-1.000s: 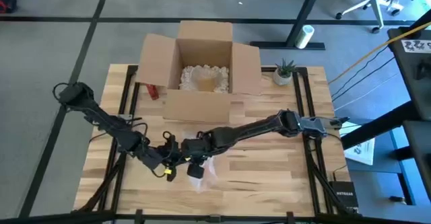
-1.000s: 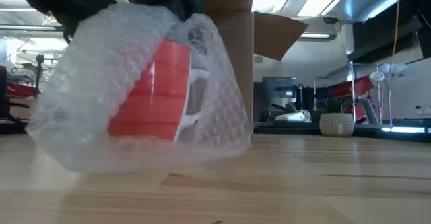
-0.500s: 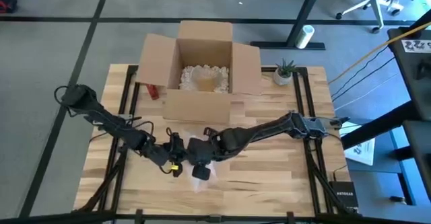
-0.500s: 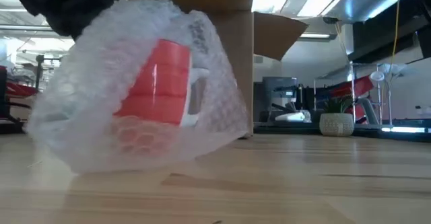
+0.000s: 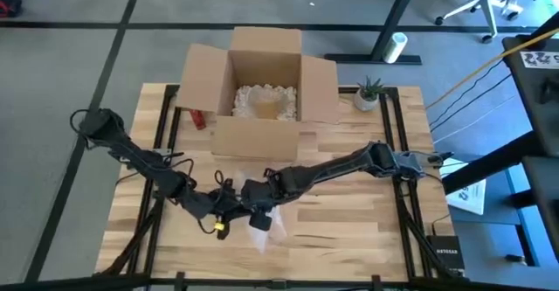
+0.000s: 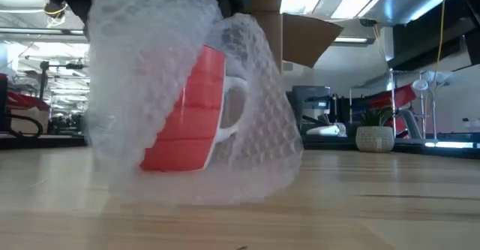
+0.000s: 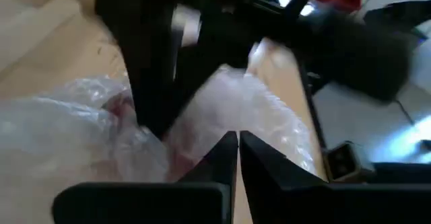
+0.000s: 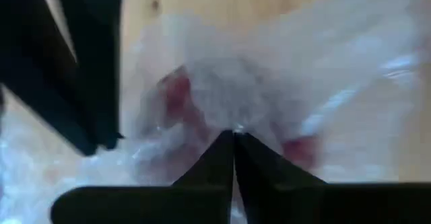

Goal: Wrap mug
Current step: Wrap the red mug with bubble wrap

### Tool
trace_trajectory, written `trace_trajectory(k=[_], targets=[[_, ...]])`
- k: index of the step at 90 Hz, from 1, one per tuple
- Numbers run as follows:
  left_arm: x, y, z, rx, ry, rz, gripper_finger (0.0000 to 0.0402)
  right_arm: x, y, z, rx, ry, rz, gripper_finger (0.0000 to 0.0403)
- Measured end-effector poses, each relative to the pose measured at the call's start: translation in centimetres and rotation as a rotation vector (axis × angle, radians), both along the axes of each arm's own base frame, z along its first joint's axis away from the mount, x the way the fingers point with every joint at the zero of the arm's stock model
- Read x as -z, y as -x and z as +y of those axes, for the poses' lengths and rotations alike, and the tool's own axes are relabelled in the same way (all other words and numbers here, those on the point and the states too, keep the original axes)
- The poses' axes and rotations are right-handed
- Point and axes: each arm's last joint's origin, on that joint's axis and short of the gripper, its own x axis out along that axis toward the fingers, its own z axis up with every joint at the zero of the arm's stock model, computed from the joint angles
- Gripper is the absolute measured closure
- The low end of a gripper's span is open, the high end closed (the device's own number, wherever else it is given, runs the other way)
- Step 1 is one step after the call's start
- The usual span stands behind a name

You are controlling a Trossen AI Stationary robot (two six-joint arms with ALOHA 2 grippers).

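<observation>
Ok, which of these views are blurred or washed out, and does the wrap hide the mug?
Left wrist view: the end effector and bubble wrap are soft and smeared. Right wrist view: equally out of focus, the mug only red patches. Low view: sharp up close, mug visible through the wrap, ceiling lights glaring. High view: even, crisp.

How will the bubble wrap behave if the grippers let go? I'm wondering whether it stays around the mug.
The bubble wrap looks floppy and springy: it balloons loosely off the red mug, so it would probably fall open. The left gripper and right gripper both look pinched shut on it. The mug is rigid and tilted, apt to tip.
</observation>
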Motion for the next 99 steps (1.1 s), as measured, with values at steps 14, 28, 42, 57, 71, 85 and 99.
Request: trace_trajectory(k=[14, 28, 42, 57, 71, 85, 99], targets=[[-0.5, 0.9, -0.5, 0.006, 0.001, -0.009, 0.0402, 1.8, -0.2, 0.4, -0.008, -0.045, -0.044, 0.0403], [-0.5, 1.7, -1.6, 0.035, 0.057, -0.002, 0.0402, 2.5, -0.2, 0.4, 0.008, -0.047, -0.05, 0.0403], [-0.2, 2.3, -2.6, 0.05, 0.121, 0.019, 0.0402, 2.2, -0.8, 0.1, 0.025, -0.051, -0.116, 0.0403], [1.0, 2.2, -3.4, 0.045, 0.17, 0.065, 0.0402, 2.0, -1.5, -0.8, 0.046, -0.063, -0.163, 0.0403], [2.3, 1.8, -3.7, 0.03, 0.186, 0.116, 0.0402, 2.0, -1.6, -1.1, 0.057, -0.058, -0.166, 0.0403], [2.4, 1.2, -2.9, -0.064, 0.095, 0.068, 0.0402, 1.9, -1.6, -0.7, 0.038, -0.084, -0.175, 0.0403], [2.2, 0.4, -1.8, -0.129, 0.015, 0.02, 0.0402, 1.9, -1.5, -0.2, 0.027, -0.087, -0.174, 0.0403]])
